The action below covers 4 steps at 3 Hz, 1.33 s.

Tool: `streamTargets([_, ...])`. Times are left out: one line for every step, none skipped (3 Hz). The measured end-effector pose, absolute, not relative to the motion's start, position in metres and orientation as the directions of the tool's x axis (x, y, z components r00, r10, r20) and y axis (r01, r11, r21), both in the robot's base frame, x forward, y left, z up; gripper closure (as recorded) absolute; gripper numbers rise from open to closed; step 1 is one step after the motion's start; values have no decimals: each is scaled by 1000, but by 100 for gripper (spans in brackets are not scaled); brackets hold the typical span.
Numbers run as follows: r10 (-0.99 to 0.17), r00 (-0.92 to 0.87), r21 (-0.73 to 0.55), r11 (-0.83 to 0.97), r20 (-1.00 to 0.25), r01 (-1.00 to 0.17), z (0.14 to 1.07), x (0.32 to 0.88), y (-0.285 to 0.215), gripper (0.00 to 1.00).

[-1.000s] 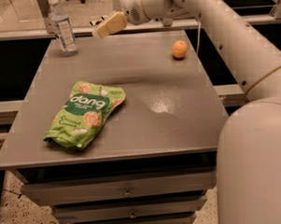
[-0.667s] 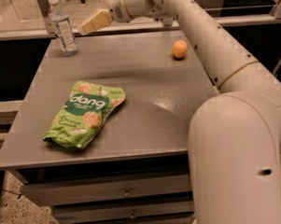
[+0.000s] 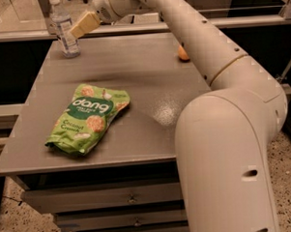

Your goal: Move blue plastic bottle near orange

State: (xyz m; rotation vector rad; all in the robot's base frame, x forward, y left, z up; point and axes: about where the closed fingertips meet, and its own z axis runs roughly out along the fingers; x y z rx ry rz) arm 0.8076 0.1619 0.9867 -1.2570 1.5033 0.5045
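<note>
The blue plastic bottle (image 3: 65,30) is a clear bottle with a white cap and stands upright at the table's far left corner. My gripper (image 3: 82,26) hangs just to the right of the bottle, at about its mid height, very close to it. The orange (image 3: 182,53) lies near the table's far right edge. My arm (image 3: 200,43) hides part of it as it stretches across the table from the lower right.
A green "dang" snack bag (image 3: 87,118) lies flat on the front left of the grey table (image 3: 149,84). Drawers (image 3: 105,197) sit under the tabletop. A rail (image 3: 248,21) runs behind the table.
The arm has swung left across the back of the table. The gripper went from near the table's middle back to right beside the bottle. The arm now covers part of the orange.
</note>
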Motion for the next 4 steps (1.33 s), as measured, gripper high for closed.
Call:
streamTargets([-459, 123, -314, 367, -880, -876, 982, 809, 178, 0])
streamTargets([-482, 109, -324, 388, -869, -863, 973, 808, 193, 0])
streamTargets([-500, 96, -334, 413, -861, -847, 966, 808, 206, 0])
streamTargets([-510, 78, -338, 441, -857, -832, 958, 809, 221, 0])
